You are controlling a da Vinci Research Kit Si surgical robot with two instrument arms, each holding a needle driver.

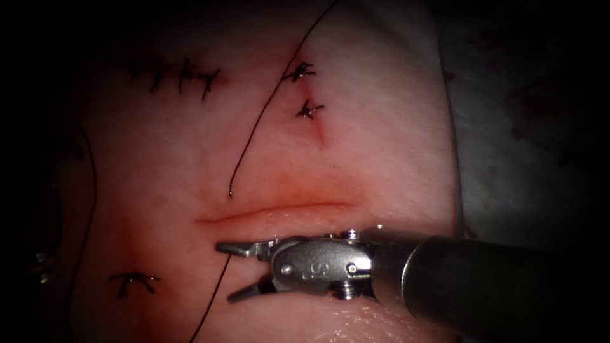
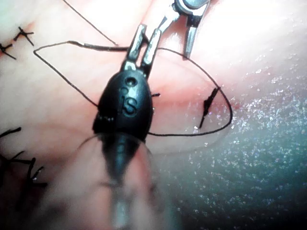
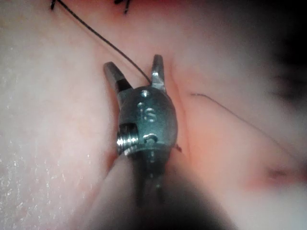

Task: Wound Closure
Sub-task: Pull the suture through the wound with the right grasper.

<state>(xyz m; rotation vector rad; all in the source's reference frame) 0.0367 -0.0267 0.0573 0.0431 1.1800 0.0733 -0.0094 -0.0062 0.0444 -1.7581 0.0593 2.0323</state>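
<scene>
The cut [image 1: 273, 209] runs across the tissue [image 1: 381, 146] as a thin reddish line. Just in front of its left end my right tool [image 1: 224, 272] stands open, holding nothing. A strand of thread [image 1: 213, 298] passes between its jaws without being gripped, as the right wrist view [image 3: 133, 67] also shows. Another strand [image 1: 254, 127] comes down from the top and meets the tissue just behind the cut's left end. My left tool [image 2: 149, 29] is shut on the thread [image 2: 96, 46], which lies in a slack loop [image 2: 225, 120] around it. The right tool's fingers [image 2: 189, 38] are close by.
Tied stitches with cut ends sit behind the cut [image 1: 305, 71] [image 1: 309, 111], at the far left [image 1: 181, 76] and in front at the left [image 1: 133, 282]. A long thread [image 1: 92, 184] curves down the left side. The tissue's edge [image 1: 454, 165] is at the right.
</scene>
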